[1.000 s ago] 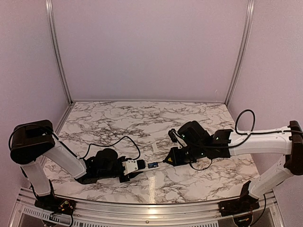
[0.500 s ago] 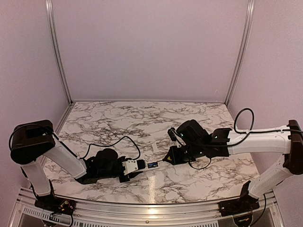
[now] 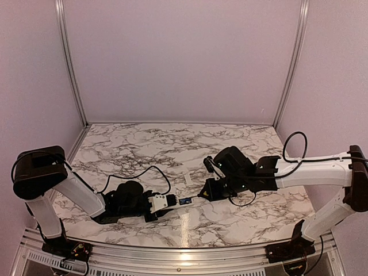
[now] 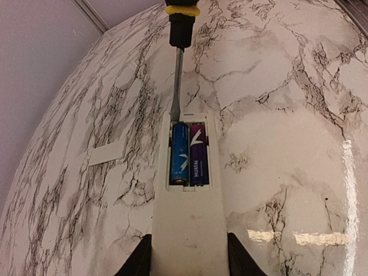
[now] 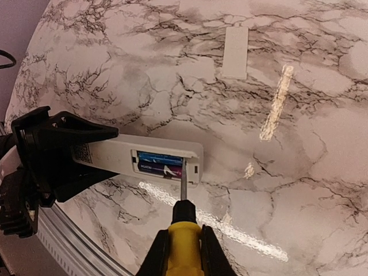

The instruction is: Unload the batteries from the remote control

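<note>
Visitor: Fingers on your left side, what have they got?

Me: My left fingers are clamped on the remote control, one on each long edge, at the end away from the battery bay. The remote is held up above the desk, around 6 o'clock over the marble in the top view, its open end pointing toward 3 o'clock.

Visitor: And the right side?

Me: My right fingers are closed around the yellow handle of the screwdriver. In the top view its shaft reaches in from 3 o'clock. Through my left wrist camera it comes down from 12 o'clock, blade tip at the far end of the bay, right by the blue cell. Whether it touches that cell I cannot tell.

Visitor: Where are the batteries?

Me: The batteries sit side by side in the uncovered bay, blue at 9 o'clock and purple at 3 o'clock in that wrist view.

Visitor: And the lid?

Me: The cover piece lies flat on the desk, apart from the remote, at about 12 o'clock from the bay in the top view.
</note>
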### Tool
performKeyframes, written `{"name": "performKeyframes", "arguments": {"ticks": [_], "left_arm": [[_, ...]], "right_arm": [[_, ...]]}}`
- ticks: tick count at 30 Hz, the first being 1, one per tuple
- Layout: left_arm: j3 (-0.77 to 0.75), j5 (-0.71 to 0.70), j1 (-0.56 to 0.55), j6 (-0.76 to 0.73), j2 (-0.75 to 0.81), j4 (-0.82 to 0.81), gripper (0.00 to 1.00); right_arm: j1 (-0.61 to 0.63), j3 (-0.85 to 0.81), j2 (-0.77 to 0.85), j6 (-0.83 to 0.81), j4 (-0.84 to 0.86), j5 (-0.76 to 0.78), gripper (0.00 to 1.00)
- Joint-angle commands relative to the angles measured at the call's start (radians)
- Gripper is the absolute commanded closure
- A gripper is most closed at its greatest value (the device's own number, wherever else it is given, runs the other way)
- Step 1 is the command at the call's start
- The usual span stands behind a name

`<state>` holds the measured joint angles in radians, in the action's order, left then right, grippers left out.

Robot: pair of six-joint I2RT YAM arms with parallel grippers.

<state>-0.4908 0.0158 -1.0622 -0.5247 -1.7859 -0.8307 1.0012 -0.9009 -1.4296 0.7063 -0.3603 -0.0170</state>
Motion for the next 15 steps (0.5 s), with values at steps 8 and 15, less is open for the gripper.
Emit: {"name": "performKeyframes", "arguments": {"ticks": [8, 15], "left_arm": [[-0.005, -0.008, -0.008, -0.008, -0.012, -0.019, 1.00], [-0.004, -0.009, -0.010, -0.010, -0.011, -0.018, 1.00]], "right_arm": [[0.007, -0.027, -0.018, 0.006, -0.025, 0.013, 1.00], [0.008, -0.030, -0.030, 0.001, -0.011, 0.012, 1.00]]}}
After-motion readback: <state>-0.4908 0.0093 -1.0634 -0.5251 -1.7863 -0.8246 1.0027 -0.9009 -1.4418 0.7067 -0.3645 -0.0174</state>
